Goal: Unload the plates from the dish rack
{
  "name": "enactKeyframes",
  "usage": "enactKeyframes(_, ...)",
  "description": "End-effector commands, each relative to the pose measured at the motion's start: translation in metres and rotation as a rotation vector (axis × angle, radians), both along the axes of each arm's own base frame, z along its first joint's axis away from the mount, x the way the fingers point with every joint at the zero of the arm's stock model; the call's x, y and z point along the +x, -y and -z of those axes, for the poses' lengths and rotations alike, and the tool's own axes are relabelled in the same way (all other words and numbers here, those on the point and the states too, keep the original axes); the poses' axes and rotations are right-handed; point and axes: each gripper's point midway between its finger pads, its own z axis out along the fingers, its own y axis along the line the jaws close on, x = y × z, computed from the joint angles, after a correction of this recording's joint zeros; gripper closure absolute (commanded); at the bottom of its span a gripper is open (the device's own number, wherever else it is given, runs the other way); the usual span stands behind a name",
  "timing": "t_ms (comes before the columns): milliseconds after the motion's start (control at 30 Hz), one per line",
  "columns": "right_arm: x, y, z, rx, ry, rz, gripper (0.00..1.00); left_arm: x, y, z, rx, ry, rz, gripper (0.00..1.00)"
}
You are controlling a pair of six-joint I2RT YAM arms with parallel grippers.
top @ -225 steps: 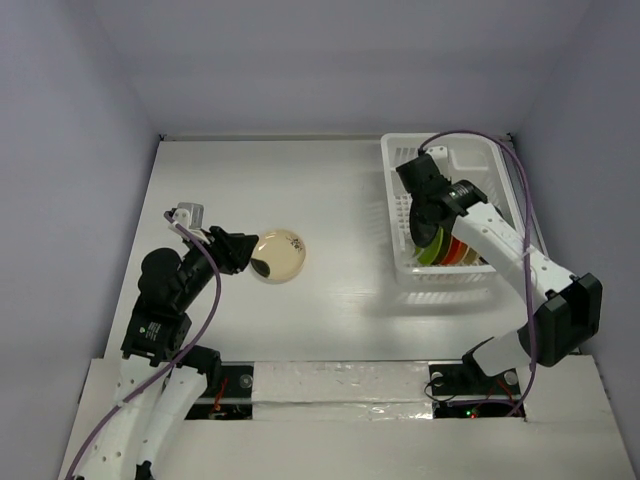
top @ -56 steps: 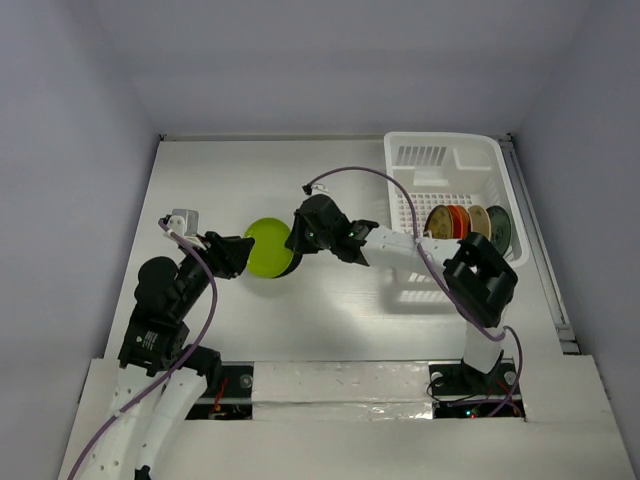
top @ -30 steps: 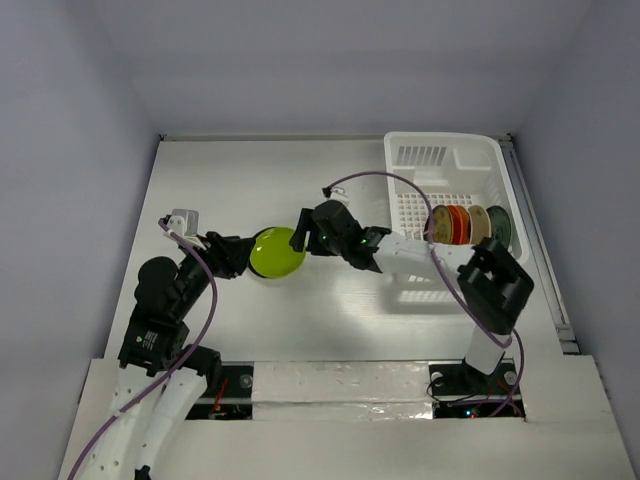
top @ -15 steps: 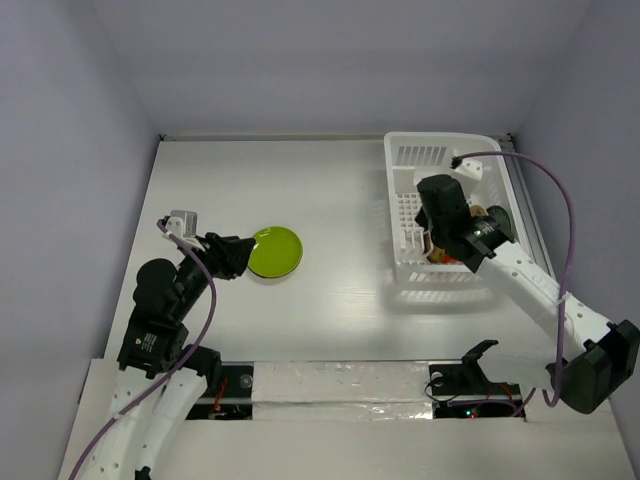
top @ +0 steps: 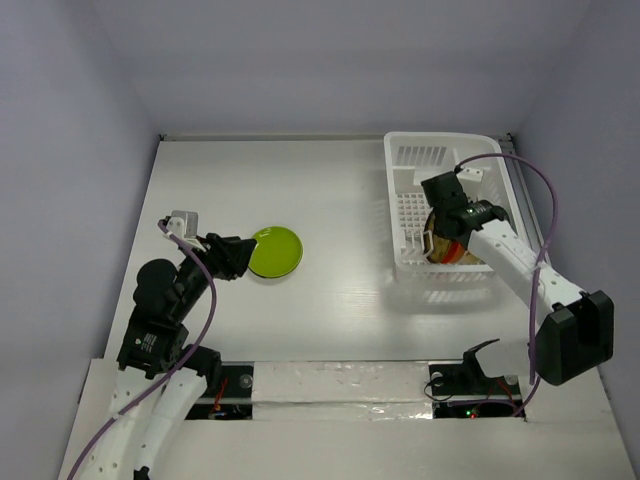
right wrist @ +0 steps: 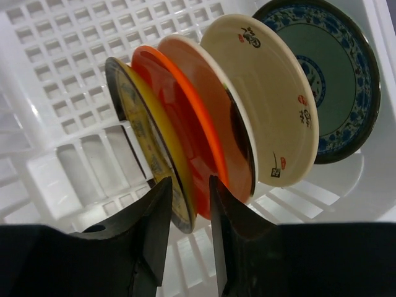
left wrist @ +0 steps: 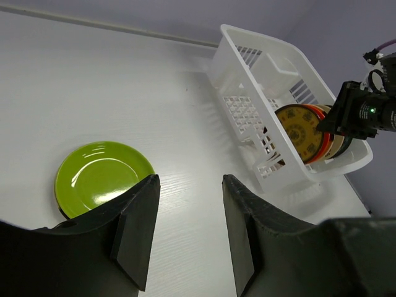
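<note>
The white dish rack (top: 405,215) stands at the right. In the right wrist view, a patterned yellow plate (right wrist: 137,127), an orange-red plate (right wrist: 185,117), a cream plate (right wrist: 266,93) and a patterned teal plate (right wrist: 337,80) stand on edge in it. My right gripper (right wrist: 187,185) is open, its jaws either side of the yellow plate's lower rim; it reaches down into the rack (top: 438,225). A green plate (top: 276,251) lies flat on the table, a dark rim under it. My left gripper (top: 234,256) is open and empty beside it, also in the left wrist view (left wrist: 189,185).
The table's back edge (top: 270,137) meets the grey wall. The right arm (top: 510,260) runs from its base over the rack's near right corner. The rack's far half (right wrist: 74,37) shows bare grid floor.
My right arm left the green plate on the table by the left gripper and swung back to the rack. It has now lowered its jaws onto the yellow plate's rim. The left arm stayed.
</note>
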Motion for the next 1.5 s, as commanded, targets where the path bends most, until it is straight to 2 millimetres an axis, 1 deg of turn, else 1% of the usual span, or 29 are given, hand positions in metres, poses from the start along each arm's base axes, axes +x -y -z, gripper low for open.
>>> enactKeyframes(0, 0.007, 0.007, -0.002, -0.032, -0.009, -0.003, 0.65, -0.001, 0.002, -0.012, -0.011, 0.05, 0.016, 0.58)
enactKeyframes(33, 0.009, 0.005, 0.0, -0.03, -0.013, -0.011, 0.67, -0.001, 0.003, -0.012, -0.012, 0.052, 0.017, 0.58)
enactKeyframes(67, 0.012, 0.004, 0.001, -0.033, -0.017, -0.014, 0.76, -0.001, 0.003, -0.012, -0.009, 0.049, 0.017, 0.58)
enactKeyframes(100, 0.014, 0.004, 0.003, -0.041, -0.024, -0.018, 0.81, -0.001, 0.003, -0.012, -0.009, 0.049, 0.017, 0.58)
enactKeyframes(133, 0.016, 0.005, 0.0, -0.053, -0.019, -0.015, 0.85, -0.001, 0.003, -0.012, -0.01, 0.051, 0.017, 0.58)
enactKeyframes(167, 0.016, 0.007, -0.001, -0.064, -0.026, -0.01, 0.91, -0.001, 0.003, -0.012, -0.009, 0.049, 0.017, 0.58)
enactKeyframes(200, 0.016, 0.008, -0.004, -0.07, -0.022, -0.005, 0.93, -0.001, 0.003, -0.012, -0.011, 0.05, 0.017, 0.58)
enactKeyframes(400, 0.015, 0.012, -0.03, -0.089, 0.024, -0.029, 1.0, -0.001, 0.003, -0.012, -0.011, 0.049, 0.016, 0.58)
enactKeyframes(467, 0.011, 0.018, -0.038, -0.116, 0.031, -0.026, 1.0, -0.001, 0.003, -0.011, -0.01, 0.046, 0.019, 0.58)
enactKeyframes(500, 0.01, 0.015, -0.04, -0.125, 0.029, -0.042, 1.0, -0.001, 0.003, -0.011, -0.01, 0.047, 0.019, 0.58)
enactKeyframes(567, 0.006, 0.017, -0.045, -0.163, 0.019, -0.048, 1.0, 0.0, 0.003, -0.011, -0.01, 0.046, 0.017, 0.58)
enactKeyframes(767, 0.005, 0.002, -0.06, -0.208, 0.045, -0.096, 1.0, 0.0, 0.003, -0.01, -0.01, 0.046, 0.019, 0.58)
enactKeyframes(900, 0.008, -0.002, -0.074, -0.212, 0.093, -0.097, 1.0, 0.0, 0.003, -0.01, -0.009, 0.043, 0.017, 0.58)
enactKeyframes(1000, 0.005, -0.001, -0.093, -0.224, 0.145, -0.068, 1.0, 0.0, 0.004, -0.01, -0.009, 0.043, 0.019, 0.58)
enactKeyframes(1033, 0.002, -0.001, -0.109, -0.218, 0.193, -0.049, 1.0, 0.001, 0.004, -0.009, -0.007, 0.041, 0.019, 0.58)
enactKeyframes(1133, -0.004, -0.007, -0.14, -0.172, 0.286, -0.048, 1.0, 0.001, 0.004, -0.009, -0.009, 0.041, 0.019, 0.58)
enactKeyframes(1167, -0.008, -0.011, -0.156, -0.135, 0.342, -0.054, 1.0, 0.001, 0.003, -0.009, -0.008, 0.04, 0.017, 0.58)
enactKeyframes(1200, -0.009, -0.024, -0.169, -0.087, 0.386, -0.092, 1.0, 0.001, 0.004, -0.009, -0.008, 0.04, 0.019, 0.58)
enactKeyframes(1233, -0.009, -0.034, -0.176, -0.036, 0.419, -0.12, 1.0, 0.001, 0.004, -0.009, -0.01, 0.041, 0.019, 0.58)
enactKeyframes(1267, -0.003, -0.059, -0.187, 0.066, 0.481, -0.193, 1.0, 0.002, 0.002, -0.009, -0.009, 0.039, 0.01, 0.58)
enactKeyframes(1333, -0.004, -0.091, -0.185, 0.16, 0.515, -0.288, 1.0, 0.002, 0.002, -0.009, -0.01, 0.041, 0.009, 0.58)
enactKeyframes(1367, 0.0, -0.114, -0.189, 0.249, 0.548, -0.349, 1.0, 0.002, 0.002, -0.009, -0.009, 0.039, 0.008, 0.58)
enactKeyframes(1400, 0.004, -0.132, -0.175, 0.287, 0.526, -0.395, 1.0, 0.002, 0.001, -0.009, -0.009, 0.039, 0.006, 0.58)
enactKeyframes(1433, 0.004, -0.152, -0.17, 0.347, 0.523, -0.438, 1.0, 0.002, 0.001, -0.009, -0.008, 0.036, 0.002, 0.58)
enactKeyframes(1467, 0.009, -0.179, -0.174, 0.44, 0.548, -0.513, 1.0, 0.003, 0.0, -0.009, -0.008, 0.036, -0.003, 0.58)
